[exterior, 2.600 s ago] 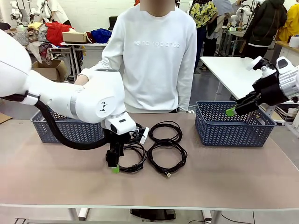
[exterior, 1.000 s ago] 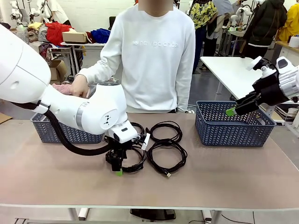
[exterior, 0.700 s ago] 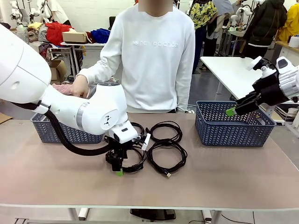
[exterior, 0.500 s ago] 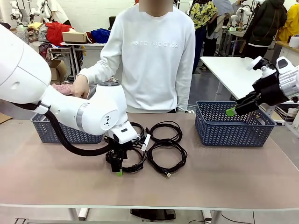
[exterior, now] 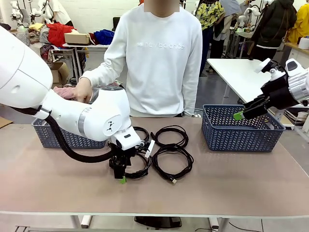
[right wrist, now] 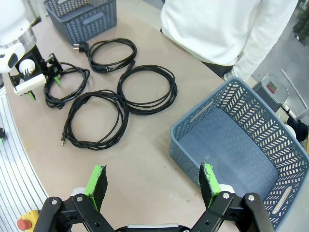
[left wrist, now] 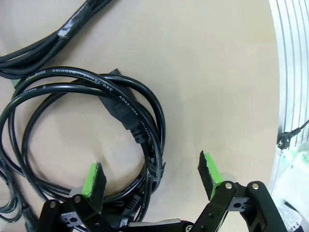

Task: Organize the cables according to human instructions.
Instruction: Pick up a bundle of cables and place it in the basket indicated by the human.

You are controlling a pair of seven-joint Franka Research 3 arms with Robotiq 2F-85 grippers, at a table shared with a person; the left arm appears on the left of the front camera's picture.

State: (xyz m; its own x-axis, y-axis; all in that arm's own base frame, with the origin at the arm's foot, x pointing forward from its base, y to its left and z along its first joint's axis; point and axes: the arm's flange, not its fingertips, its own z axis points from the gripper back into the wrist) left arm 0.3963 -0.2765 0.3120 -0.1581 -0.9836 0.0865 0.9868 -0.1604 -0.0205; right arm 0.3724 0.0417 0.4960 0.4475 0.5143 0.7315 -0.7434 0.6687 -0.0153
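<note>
The left end effector (exterior: 120,177), spread wide, hangs over the near-left power cord coil (exterior: 141,170) of 4 at the worktop's (exterior: 231,179) middle. The coil's strands cross between its pads (left wrist: 94,179). The right end effector (exterior: 240,115), also spread, hovers well apart.

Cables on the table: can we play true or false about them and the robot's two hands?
1. Four coiled black cables lie on the table. True.
2. The left gripper is shut on a cable. False: its jaws stand open, with a strand of one coil between the pads.
3. The right gripper is open and holds nothing. True.
4. One cable lies in the blue basket near the right gripper. False: all four lie on the table.
</note>
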